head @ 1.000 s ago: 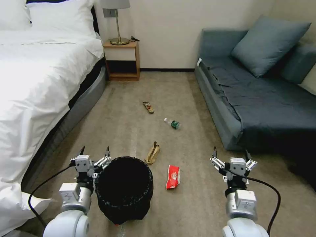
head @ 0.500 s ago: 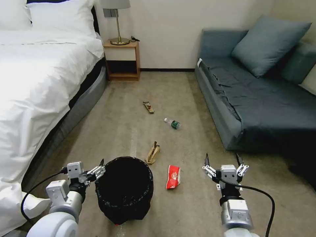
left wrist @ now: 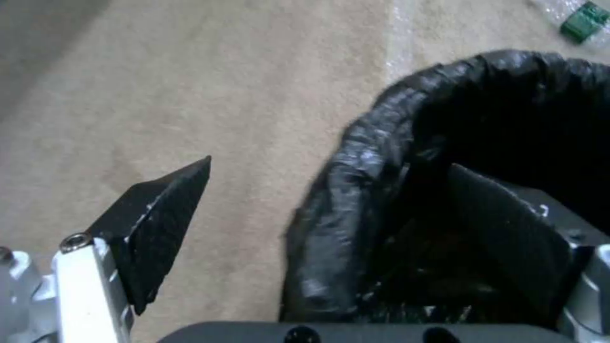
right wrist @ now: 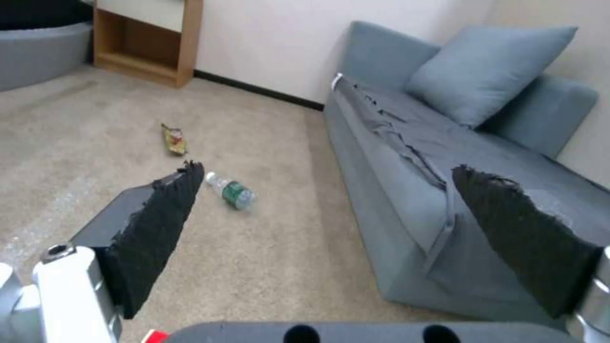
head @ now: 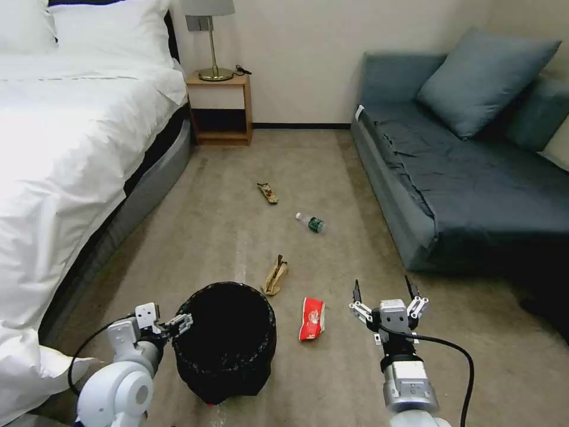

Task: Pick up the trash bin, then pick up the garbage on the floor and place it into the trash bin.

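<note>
Bin pickup is underway: the left gripper (left wrist: 330, 200), fingers spread, probably straddles the trash bin (head: 228, 344) rim; next it must close.

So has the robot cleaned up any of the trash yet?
Not yet. All four pieces lie on the beige carpet: red-and-white snack packet, crumpled tan wrapper, small clear bottle, brown-yellow wrapper. In hand: the left gripper, fingers open, straddles the round black bag-lined bin's rim. The right gripper hovers open.
</note>
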Robot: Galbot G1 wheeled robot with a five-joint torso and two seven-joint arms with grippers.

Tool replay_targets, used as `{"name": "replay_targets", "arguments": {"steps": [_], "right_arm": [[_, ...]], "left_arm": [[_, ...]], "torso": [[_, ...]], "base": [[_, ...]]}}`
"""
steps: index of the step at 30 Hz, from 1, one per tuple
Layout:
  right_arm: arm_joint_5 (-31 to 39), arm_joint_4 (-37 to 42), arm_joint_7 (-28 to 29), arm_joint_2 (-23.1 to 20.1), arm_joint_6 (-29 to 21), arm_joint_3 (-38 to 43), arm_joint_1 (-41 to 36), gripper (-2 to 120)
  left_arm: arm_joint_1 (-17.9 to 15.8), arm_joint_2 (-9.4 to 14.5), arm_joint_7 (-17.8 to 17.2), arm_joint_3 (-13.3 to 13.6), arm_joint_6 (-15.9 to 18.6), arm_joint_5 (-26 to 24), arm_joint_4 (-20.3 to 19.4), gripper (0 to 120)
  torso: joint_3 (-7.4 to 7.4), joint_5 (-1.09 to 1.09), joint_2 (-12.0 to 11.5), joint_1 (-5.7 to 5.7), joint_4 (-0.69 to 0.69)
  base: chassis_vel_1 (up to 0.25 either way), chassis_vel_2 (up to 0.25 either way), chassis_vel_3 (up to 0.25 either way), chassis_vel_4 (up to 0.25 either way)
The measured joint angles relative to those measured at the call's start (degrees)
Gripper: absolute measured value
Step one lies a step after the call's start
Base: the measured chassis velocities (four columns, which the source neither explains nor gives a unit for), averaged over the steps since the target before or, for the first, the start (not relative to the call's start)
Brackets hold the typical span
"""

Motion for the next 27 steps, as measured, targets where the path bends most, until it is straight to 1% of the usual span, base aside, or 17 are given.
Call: {"name": "replay_targets", "arguments": {"steps": [3,6,7,10,13,16,17,18,22,23,26,27], "right_arm": [[0.0,0.1,0.0,-0.1,0.1,0.3,0.0,100],[0.0,0.5,0.0,-0.1,0.1,0.5,-0.1,100],[0.0,0.5,0.0,-0.1,0.1,0.5,-0.1,100],[0.0,0.8,0.0,0.1,0.2,0.6,-0.2,100],[-0.2,0.9,0.0,0.2,0.3,0.4,-0.3,100],[-0.5,1.0,-0.1,0.5,0.4,0.1,-0.3,100],[-0.7,1.1,-0.1,0.6,0.5,0.0,-0.4,100],[-0.7,1.1,-0.1,0.6,0.5,0.0,-0.4,100],[-1.1,1.1,-0.1,1.1,0.7,-0.3,-0.6,100],[-1.1,1.1,-0.1,1.1,0.7,-0.3,-0.6,100],[-1.2,1.1,-0.1,1.2,0.8,-0.5,-0.7,100],[-1.2,1.1,-0.1,1.2,0.8,-0.5,-0.7,100]], "left_arm": [[-0.5,-0.2,-0.6,0.7,0.2,-0.1,0.4,100],[-0.7,-0.1,-2.1,1.2,1.3,-1.9,0.8,100],[-0.7,-0.1,-2.1,1.2,1.3,-1.9,0.8,100],[-0.7,0.0,-3.8,1.2,2.6,-4.6,1.1,100],[-0.7,0.1,-4.4,1.2,2.8,-5.7,1.3,99],[-0.7,0.3,-5.5,1.0,2.9,-8.0,1.7,97],[-0.7,0.3,-5.6,0.9,2.9,-8.4,1.7,94],[-0.7,0.3,-5.6,0.9,2.9,-8.4,1.7,94],[-0.7,0.4,-6.1,0.7,2.9,-10.2,2.1,76],[-0.7,0.4,-6.1,0.7,2.9,-10.2,2.1,76],[-1.0,0.5,-6.2,0.6,2.5,-10.8,2.8,61],[-1.0,0.5,-6.2,0.6,2.5,-10.8,2.8,61]], "torso": [[0.0,0.01,0.0,0.0,0.0],[0.0,0.01,0.0,0.0,0.0],[0.0,0.01,0.0,0.0,0.0],[0.0,0.01,0.0,0.0,0.01],[0.0,0.01,0.0,0.0,0.01],[0.0,0.01,0.0,0.0,0.01],[0.0,0.01,0.0,0.0,0.01],[0.0,0.01,0.0,0.0,0.01],[0.0,0.01,0.0,0.0,0.01],[0.0,0.01,0.0,0.0,0.01],[0.0,0.03,0.0,0.0,0.01],[0.0,0.03,0.0,0.0,0.01]], "base": [[0.0,0.0,0.0,0.0],[0.0,0.0,0.0,0.0],[0.0,0.0,0.0,0.0],[0.0,0.0,0.0,0.0],[0.0,0.0,0.0,0.0],[0.0,0.0,0.0,0.0],[0.0,0.0,0.0,0.0],[0.0,0.0,0.0,0.0],[0.0,0.0,0.0,0.0],[0.0,0.0,0.0,0.0],[0.0,0.0,0.0,0.0],[0.0,0.0,0.0,0.0]]}}
